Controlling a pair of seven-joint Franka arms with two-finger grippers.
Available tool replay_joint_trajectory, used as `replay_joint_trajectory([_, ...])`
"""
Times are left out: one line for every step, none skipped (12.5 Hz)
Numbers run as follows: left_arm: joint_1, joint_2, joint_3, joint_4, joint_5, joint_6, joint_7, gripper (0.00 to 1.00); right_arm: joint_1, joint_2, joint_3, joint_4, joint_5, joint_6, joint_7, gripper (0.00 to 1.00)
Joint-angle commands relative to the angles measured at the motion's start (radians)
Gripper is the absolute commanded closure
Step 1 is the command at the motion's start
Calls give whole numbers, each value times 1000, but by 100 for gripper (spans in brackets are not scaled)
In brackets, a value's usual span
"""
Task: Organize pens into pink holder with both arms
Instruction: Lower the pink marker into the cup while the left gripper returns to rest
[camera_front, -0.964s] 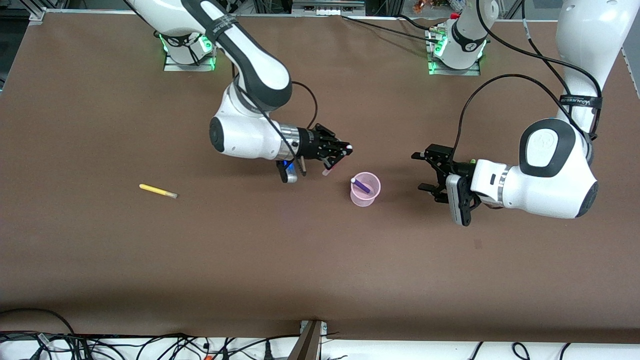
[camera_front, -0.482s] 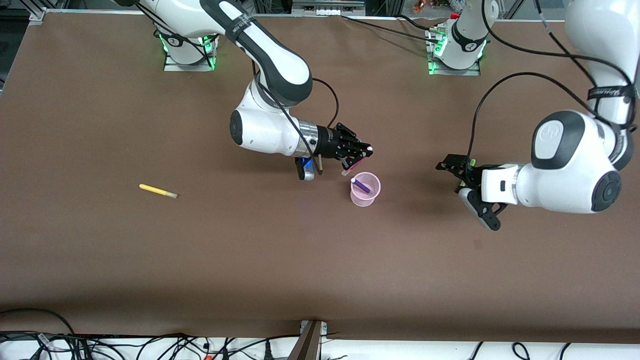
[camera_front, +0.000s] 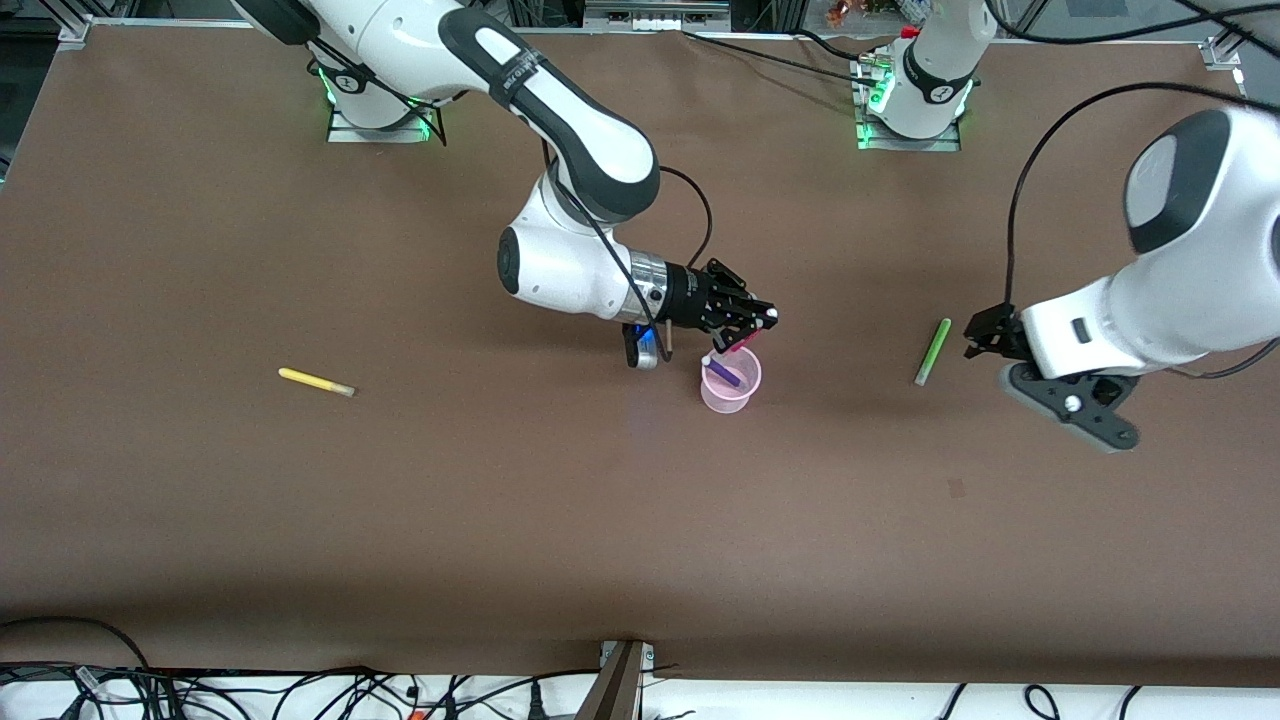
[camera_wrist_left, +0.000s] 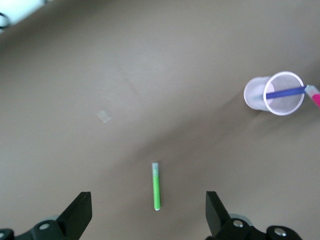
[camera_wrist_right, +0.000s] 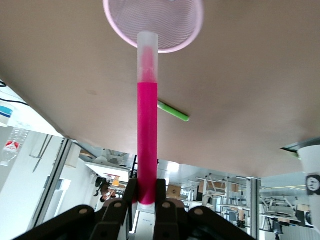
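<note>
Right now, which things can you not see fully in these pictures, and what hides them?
- Magenta pen: in the front view the right gripper covers most of it.
- Purple pen: its lower end sits inside the pink holder, seen only faintly through the wall.
- Left gripper: the wrist view's edge cuts off its fingers; in the front view the arm partly hides them.

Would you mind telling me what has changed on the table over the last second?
The right gripper, shut on the magenta pen, moved toward the pink holder and now holds the pen's tip at its rim. The left gripper, open, drew back toward its end of the table, uncovering the green pen. The holder, purple pen and yellow pen stayed put.
</note>
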Motion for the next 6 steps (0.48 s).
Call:
replay_joint_trajectory([30, -147, 6, -21, 20, -87, -17, 0, 26, 95, -3, 135, 18, 17, 9, 100])
replay_joint_trajectory([32, -162, 7, -16, 20, -96, -23, 0, 27, 107, -3, 148, 18, 20, 7, 100])
replay_joint_trajectory([33, -171, 10, -19, 20, -122, -23, 0, 27, 117, -3, 150, 18, 30, -3, 100])
replay_joint_trajectory([38, -183, 13, -18, 22, -148, -22, 0, 39, 124, -3, 150, 17, 37, -8, 100])
replay_joint_trajectory([50, -195, 13, -13, 22, -170, -22, 0, 46, 132, -5, 150, 17, 53, -11, 100])
replay_joint_trajectory([65, -200, 15, -12, 22, -191, -20, 0, 50, 140, -5, 148, 15, 64, -13, 100])
